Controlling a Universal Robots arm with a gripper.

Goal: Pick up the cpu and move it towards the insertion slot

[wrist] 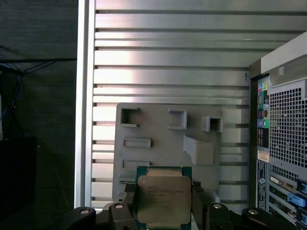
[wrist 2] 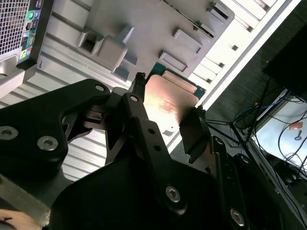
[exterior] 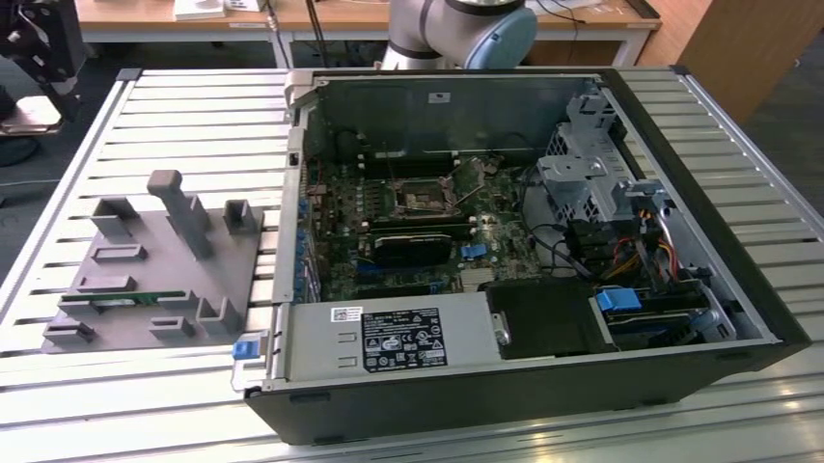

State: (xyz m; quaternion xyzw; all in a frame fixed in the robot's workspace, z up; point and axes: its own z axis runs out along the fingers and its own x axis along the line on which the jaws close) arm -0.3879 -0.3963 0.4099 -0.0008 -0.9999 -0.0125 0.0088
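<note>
The cpu (wrist: 163,199) is a flat square chip with a silvery top and a green rim, held between the two black fingers of my gripper (wrist: 163,207), which is shut on it. In the second wrist view the cpu (wrist 2: 170,98) catches warm light between the fingers of the gripper (wrist 2: 169,96). It hangs well above the grey plastic fixture (wrist: 163,139) on the slatted table. The insertion slot (exterior: 423,197), a small socket with a shiny frame and dark centre, sits on the motherboard inside the open computer case (exterior: 515,386).
The grey fixture (exterior: 154,260) lies on the slatted metal table (exterior: 193,106) at the exterior view's left, with a thin green memory stick (exterior: 123,299) in it. Drive cages and cables (exterior: 605,212) crowd the case's right side. The arm's base (exterior: 457,29) stands behind the case.
</note>
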